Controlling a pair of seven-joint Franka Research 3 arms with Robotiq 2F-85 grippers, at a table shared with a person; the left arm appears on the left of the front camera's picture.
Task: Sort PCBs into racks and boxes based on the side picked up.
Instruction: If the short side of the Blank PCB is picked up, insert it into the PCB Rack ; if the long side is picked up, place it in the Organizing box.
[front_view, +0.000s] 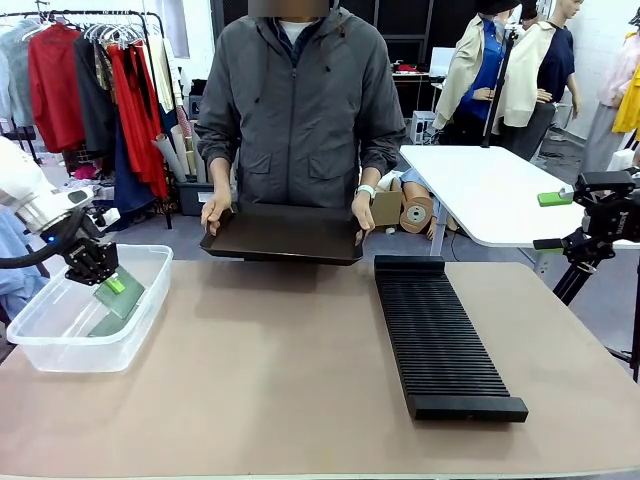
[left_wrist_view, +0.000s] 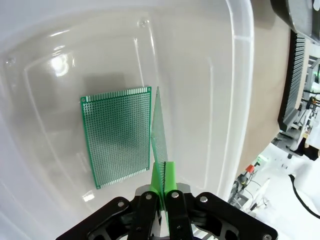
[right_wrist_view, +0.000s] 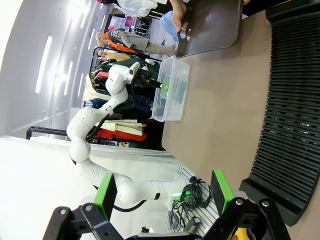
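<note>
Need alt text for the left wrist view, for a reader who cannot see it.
The left claw, shut on a thin green PCB held edge-on, hangs inside the clear plastic box. A second green PCB lies flat on the box floor beside it.

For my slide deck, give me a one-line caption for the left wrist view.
Left gripper holds a PCB edge-on over the clear box, beside another board lying flat.

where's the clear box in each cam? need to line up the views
Front: box at left table edge, left gripper inside it.
Left wrist: box wall surrounds the view; flat PCB on its floor.
Right wrist: box upper middle, small.
Shared landmark: black rack.
</note>
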